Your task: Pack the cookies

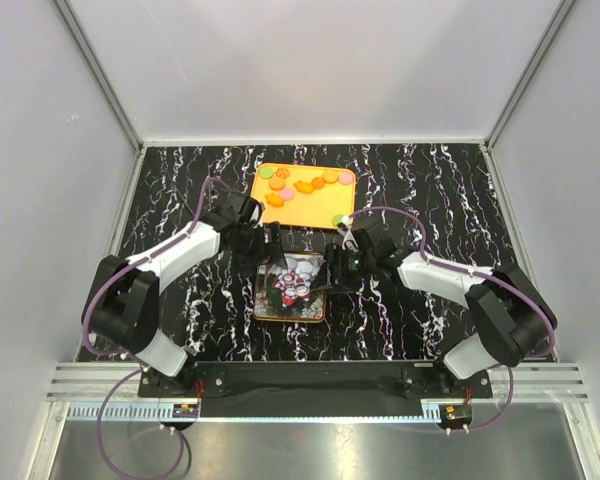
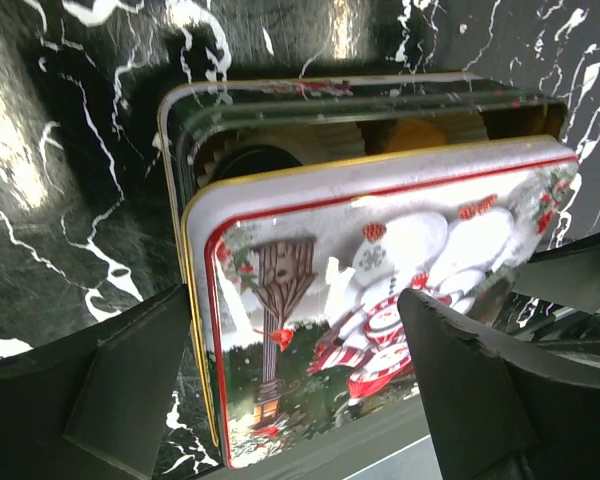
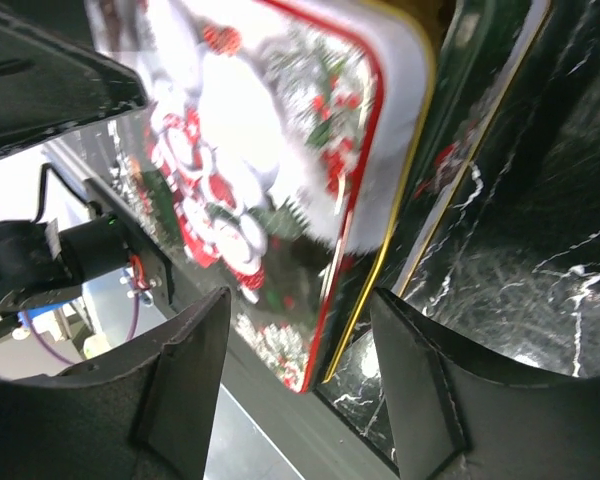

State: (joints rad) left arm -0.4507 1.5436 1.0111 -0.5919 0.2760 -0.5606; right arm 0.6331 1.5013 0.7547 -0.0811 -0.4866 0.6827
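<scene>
The black marbled table (image 1: pixel 180 180) carries everything. Most of the cookies (image 1: pixel 302 184) lie loose on an orange tray (image 1: pixel 280 214) at the far middle, its long side running across. A few more show inside the tin (image 2: pixel 180 130). The printed lid (image 2: pixel 380 250) sits askew over that tin. The left gripper (image 2: pixel 295 300) stands wide and the right gripper (image 3: pixel 300 300) is moderately parted. Both are at the lid, neither visibly clamping it. The tray lies just beyond both, about equally near.

Cookies (image 1: pixel 279 183) lie on a tray (image 1: pixel 310 207) behind the tin (image 1: pixel 288 311).
</scene>
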